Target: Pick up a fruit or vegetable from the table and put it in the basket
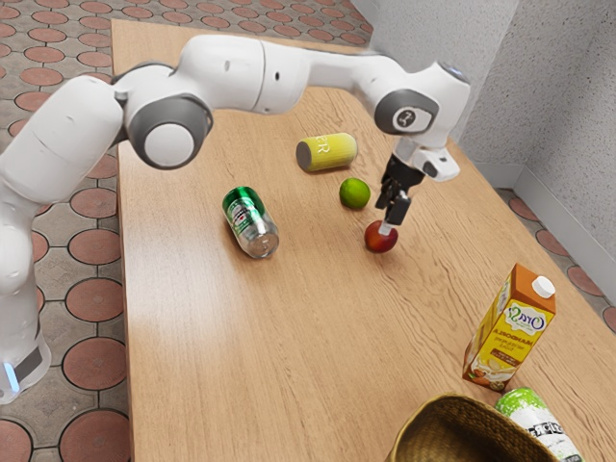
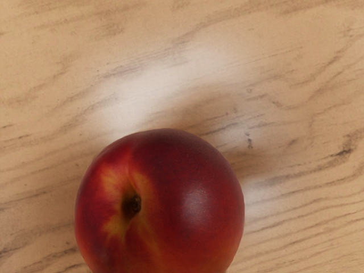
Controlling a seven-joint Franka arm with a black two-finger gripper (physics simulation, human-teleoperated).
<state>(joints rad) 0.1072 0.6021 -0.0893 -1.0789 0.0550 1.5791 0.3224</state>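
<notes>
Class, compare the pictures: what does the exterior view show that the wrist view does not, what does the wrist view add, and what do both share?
Exterior view: the arm, gripper, lime, yellow can, green can, carton, green-and-white can, basket, tiled floor and grey walls.
Wrist view: the red fruit's dark stem hollow, with yellow-orange streaks around it.
Both: the red fruit and the wooden table.

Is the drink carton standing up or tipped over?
Standing upright: the drink carton has its white cap at the top and its base down on the table.
</notes>
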